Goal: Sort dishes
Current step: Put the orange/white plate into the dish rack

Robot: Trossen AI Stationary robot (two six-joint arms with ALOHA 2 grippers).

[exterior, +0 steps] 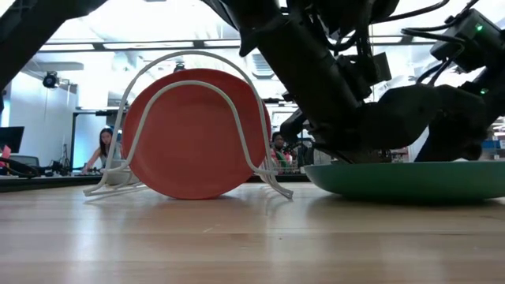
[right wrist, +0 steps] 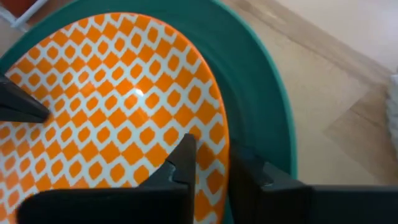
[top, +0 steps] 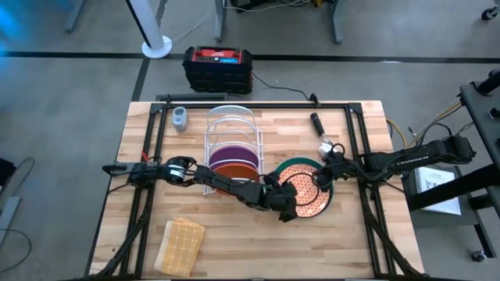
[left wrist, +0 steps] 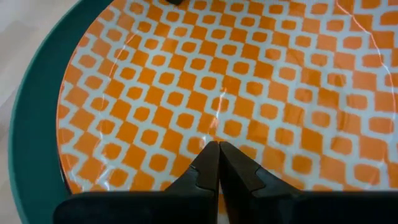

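I see the orange-patterned plate (top: pixel 305 195) lying flat on the larger teal-green plate (top: pixel 325 190), right of centre on the counter (top: pixel 234 250). Both arms meet over it.

Left gripper (left wrist: pixel 218 163): reached across from the left, past the wire rack (top: pixel 230 117). In its wrist view the jaws are pressed fully together with nothing between them, tips just over the patterned plate's face.

Right gripper (right wrist: pixel 208 158): comes in from the right edge of the counter. In its wrist view the jaws straddle the rim of the patterned plate, one finger on the patterned face, the other outside over the teal-green plate. They are narrowed down onto that rim; I read this as a grip on the plate's edge.

The rack holds a purple plate (top: pixel 232 154) and a plain orange plate (top: pixel 234 168), both standing on edge; in the low view the orange one (exterior: pixel 193 134) faces the camera behind the white wire loops.

A tan woven cloth (top: pixel 180 246) lies near the front left of the counter.
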